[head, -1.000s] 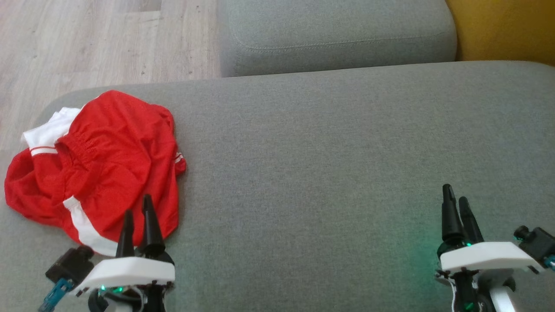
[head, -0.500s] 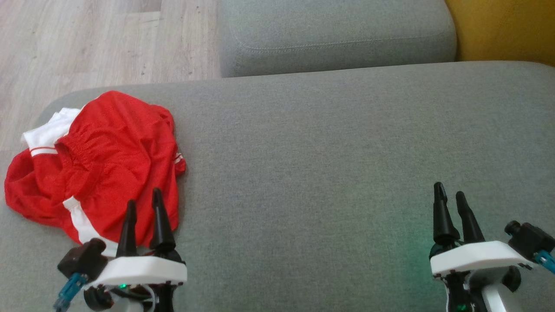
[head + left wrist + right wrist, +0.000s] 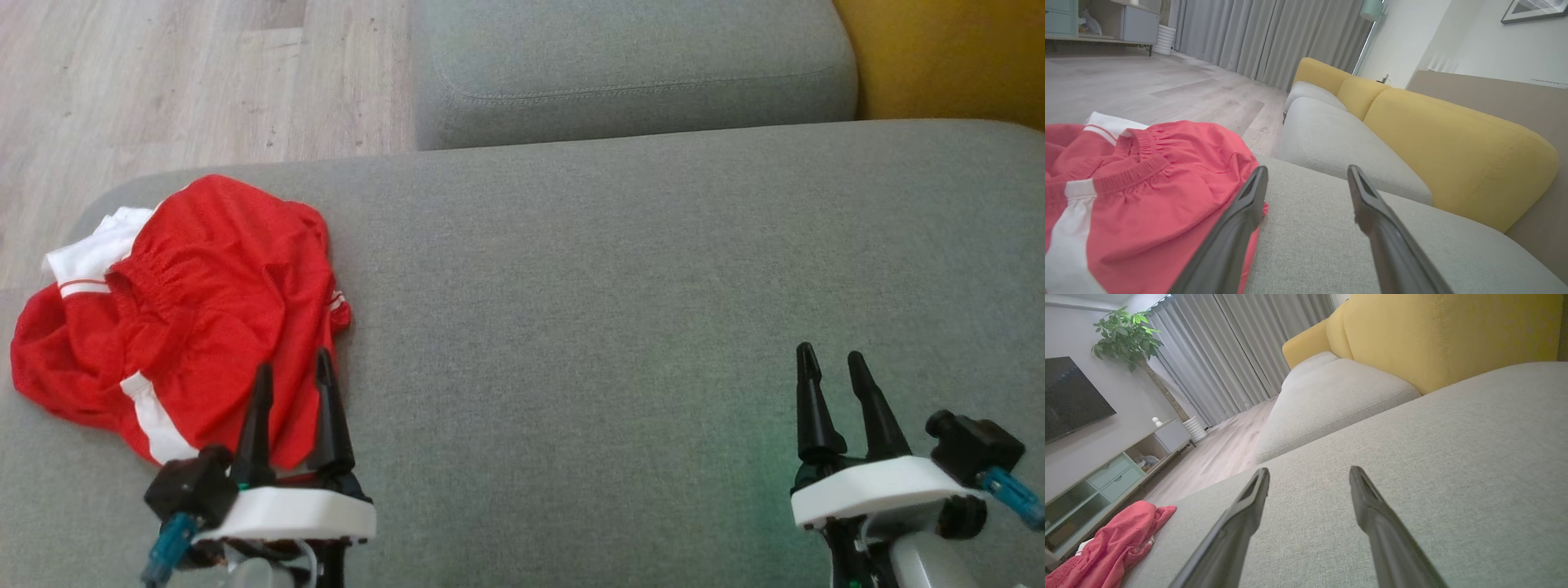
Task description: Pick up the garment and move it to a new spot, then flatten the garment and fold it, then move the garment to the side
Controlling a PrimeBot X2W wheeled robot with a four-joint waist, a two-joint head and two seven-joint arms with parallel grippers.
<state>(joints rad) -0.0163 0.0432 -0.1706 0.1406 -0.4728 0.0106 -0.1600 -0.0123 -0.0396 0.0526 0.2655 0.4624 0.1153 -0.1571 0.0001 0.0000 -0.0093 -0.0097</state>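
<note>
At lower left the left hand (image 3: 294, 361), fingers parted and empty, points up the frame over the near edge of the crumpled red garment (image 3: 196, 278) at the left end of the sofa seat (image 3: 612, 269), while the right hand (image 3: 831, 351), likewise spread and empty, hovers at lower right.

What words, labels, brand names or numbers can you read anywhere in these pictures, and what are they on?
No text can be read.
The red garment shows white stripes but no print or label.
The framed picture on the wall is cut off and too blurred to tell if it holds text.
The dark screen is blank.
The left gripper and right gripper bear no visible markings.
</note>
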